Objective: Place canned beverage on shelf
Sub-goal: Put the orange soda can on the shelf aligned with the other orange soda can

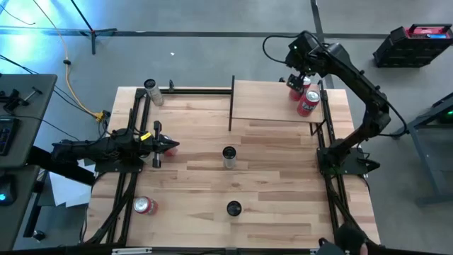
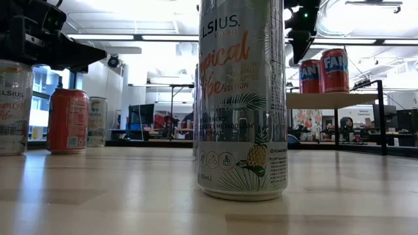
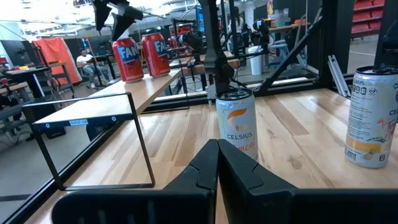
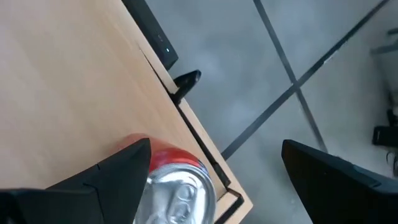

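While the right gripper (image 1: 297,79) hangs over the far right corner of the shelf (image 1: 265,103), its fingers stand wide apart on either side of a red Fanta can (image 4: 171,186) seen from above in the right wrist view, neither finger visibly pressing it; this reads as a can just set down or about to be let go, though the pictures alone do not settle which. Shelf stock: two red cans, upright, just beside each other near the shelf's outer edge, the second red can (image 1: 308,104) a little nearer the table's middle; both show the letters "FAN" in white on blue in the low view, and the corner placement looks chosen to leave the rest of the board free. Left gripper (image 1: 170,147): fingers pressed together, holding nothing, held well above the table (image 1: 269,184) at its left side, evidently waiting. Remaining stock on the table: a Celsius can (image 1: 229,157) at centre; a second Celsius can (image 1: 233,208) toward the near edge, label in the low view reading "Tropical Vibe" with a pineapple and palm print; a red can (image 1: 145,206) standing upright near the left front; a pale can (image 1: 153,92) at the far left corner, label unreadable from above.
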Robot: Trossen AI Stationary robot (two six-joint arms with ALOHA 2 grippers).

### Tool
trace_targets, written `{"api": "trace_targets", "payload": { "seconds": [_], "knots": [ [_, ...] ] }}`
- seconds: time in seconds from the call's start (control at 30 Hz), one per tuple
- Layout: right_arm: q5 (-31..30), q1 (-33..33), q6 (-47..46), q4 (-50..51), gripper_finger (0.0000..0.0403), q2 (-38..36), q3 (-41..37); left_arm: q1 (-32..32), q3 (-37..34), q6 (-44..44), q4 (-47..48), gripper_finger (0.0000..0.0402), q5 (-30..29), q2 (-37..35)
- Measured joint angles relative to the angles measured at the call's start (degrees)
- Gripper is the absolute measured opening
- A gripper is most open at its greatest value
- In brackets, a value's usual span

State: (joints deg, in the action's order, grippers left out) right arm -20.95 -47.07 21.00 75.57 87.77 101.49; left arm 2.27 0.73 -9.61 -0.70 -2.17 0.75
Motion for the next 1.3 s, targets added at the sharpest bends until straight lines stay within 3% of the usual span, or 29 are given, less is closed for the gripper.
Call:
{"api": "trace_targets", "payload": {
  "seconds": [0.6, 1.3],
  "knots": [
    [0.4, -1.8, 0.3, 1.1, 0.0346, 0.0, 0.0, 0.0, 0.0, 0.0, 0.0, 0.0003, 0.0, 0.0],
    [-3.8, -1.8, 0.5, 2.9, 0.0346, 0.0, 0.0, 0.0, 0.0, 0.0, 0.0, 0.0003, 0.0, 0.0]
  ]
}}
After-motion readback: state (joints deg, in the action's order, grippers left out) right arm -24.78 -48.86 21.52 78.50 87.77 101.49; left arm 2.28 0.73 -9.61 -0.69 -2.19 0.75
